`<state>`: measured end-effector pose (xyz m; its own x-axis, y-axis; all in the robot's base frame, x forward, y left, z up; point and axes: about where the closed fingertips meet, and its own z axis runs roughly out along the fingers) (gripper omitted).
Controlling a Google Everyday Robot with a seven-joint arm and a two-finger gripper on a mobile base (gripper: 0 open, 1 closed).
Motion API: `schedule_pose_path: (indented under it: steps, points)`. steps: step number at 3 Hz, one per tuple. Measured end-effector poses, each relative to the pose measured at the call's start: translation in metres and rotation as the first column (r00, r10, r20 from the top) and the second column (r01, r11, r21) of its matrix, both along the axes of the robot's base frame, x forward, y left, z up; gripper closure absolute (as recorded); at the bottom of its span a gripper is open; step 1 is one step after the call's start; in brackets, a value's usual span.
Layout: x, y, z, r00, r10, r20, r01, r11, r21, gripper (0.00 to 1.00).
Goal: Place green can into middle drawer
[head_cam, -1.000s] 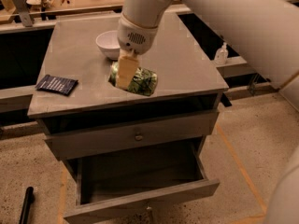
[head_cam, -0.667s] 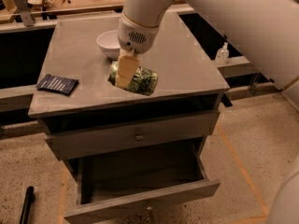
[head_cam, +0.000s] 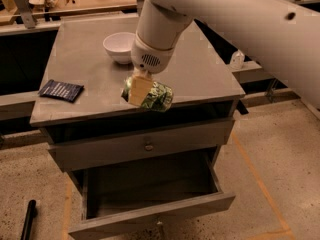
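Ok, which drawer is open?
The middle drawer, pulled out below the shut knobbed drawer; the jaws hold the green can over the cabinet top.

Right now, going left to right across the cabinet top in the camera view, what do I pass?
First the dark blue packet → white bowl → green can, clamped in the gripper at the front edge of the cabinet.

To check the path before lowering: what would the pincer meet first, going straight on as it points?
The pincer, shut on the green can, points down. It would probably press the can onto the cabinet top near its front edge, not reach the open middle drawer; depth is unclear.
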<state>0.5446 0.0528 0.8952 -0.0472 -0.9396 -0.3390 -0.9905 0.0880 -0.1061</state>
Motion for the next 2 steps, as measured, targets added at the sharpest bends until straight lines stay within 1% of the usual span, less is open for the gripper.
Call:
schedule_pose_path:
  steps: [1,2]
  points:
    - [-0.04,0.002,0.001,0.9921,-0.051,0.114,0.053,0.998,-0.018,1.0]
    - [-0.057,-0.002,-0.029,0.9962,-0.033,0.08,0.038,0.997,-0.067,1.0]
